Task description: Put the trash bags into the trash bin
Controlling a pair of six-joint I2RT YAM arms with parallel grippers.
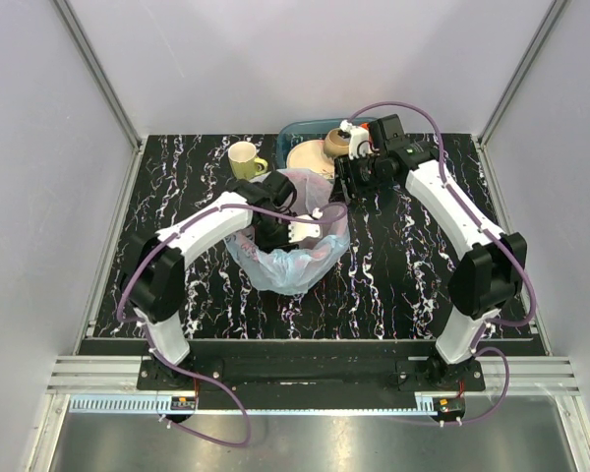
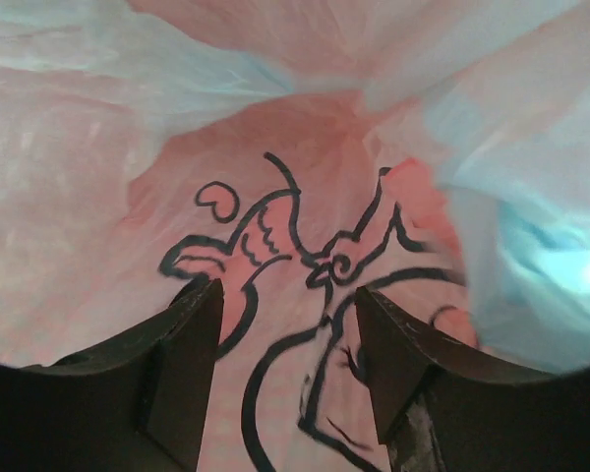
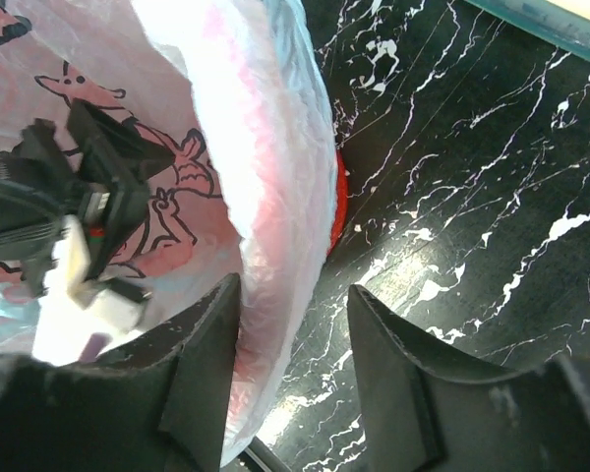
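The step in hand looks like seating the liner. The trash bag (image 1: 287,258) is draped into and over the red basket (image 3: 341,203), whose rim shows only as a sliver under the plastic, just ahead of the right hand (image 3: 290,366).

The left hand (image 2: 287,339) is down inside the bag's mouth with its fingers apart and gripping nothing. The printed film lies straight ahead of it and curves up on every side. The left arm bends at the elbow and reaches forward and inward, with the wrist dipping into the opening.

The right hand is also released. It straddles the bag's upright wall, which stands in the gap close to one finger, with the bare marbled worktop (image 3: 472,197) on the other side. The right arm stretches forward, then folds inward toward the bag, wrist angled down.

By my reading the bag is largely in but loose — much of it billows wider than the basket. The next move probably calls for the right hand to close on that wall and draw it over the rim while the left hand presses the film downward — gently, since the plastic is thin and could tear or slip.
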